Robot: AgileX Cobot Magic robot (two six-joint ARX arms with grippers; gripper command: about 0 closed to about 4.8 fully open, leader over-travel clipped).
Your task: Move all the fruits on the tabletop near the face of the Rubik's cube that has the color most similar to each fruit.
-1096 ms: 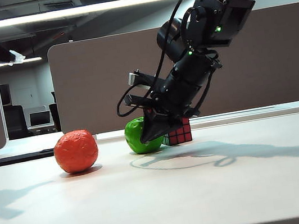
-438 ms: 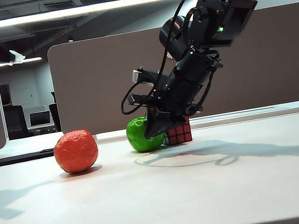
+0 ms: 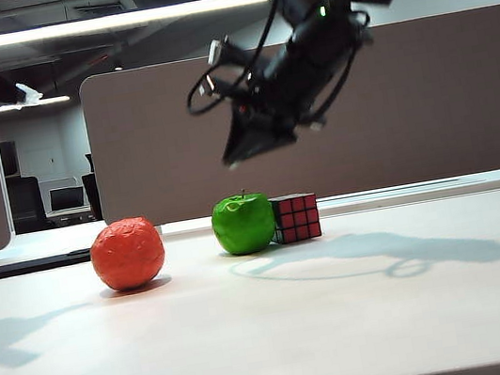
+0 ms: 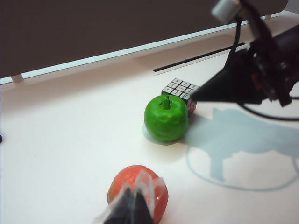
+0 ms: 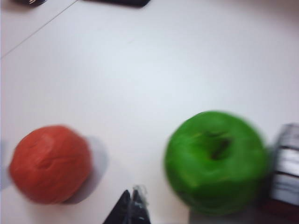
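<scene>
Two fruits are sitting on the tabletop (image 3: 365, 312): the green apple (image 3: 243, 224) touching the Rubik's cube (image 3: 295, 217), the orange-red fruit (image 3: 127, 253) well apart. We are hovering our right gripper (image 3: 237, 156), jaws together, above the apple; our left gripper (image 4: 133, 205), seemingly closed, is nearer the orange-red fruit.

A ceiling strip light (image 3: 119, 20) gives bright, even light from above and behind. The right arm throws a long soft shadow across the white worktop (image 3: 274, 336). The exterior view is sharp. The right wrist view is smeared (probably motion), so the green apple (image 5: 216, 161) and the Rubik's cube (image 5: 285, 170) have soft edges. The left hand (image 4: 133, 207) is out of focus.
</scene>
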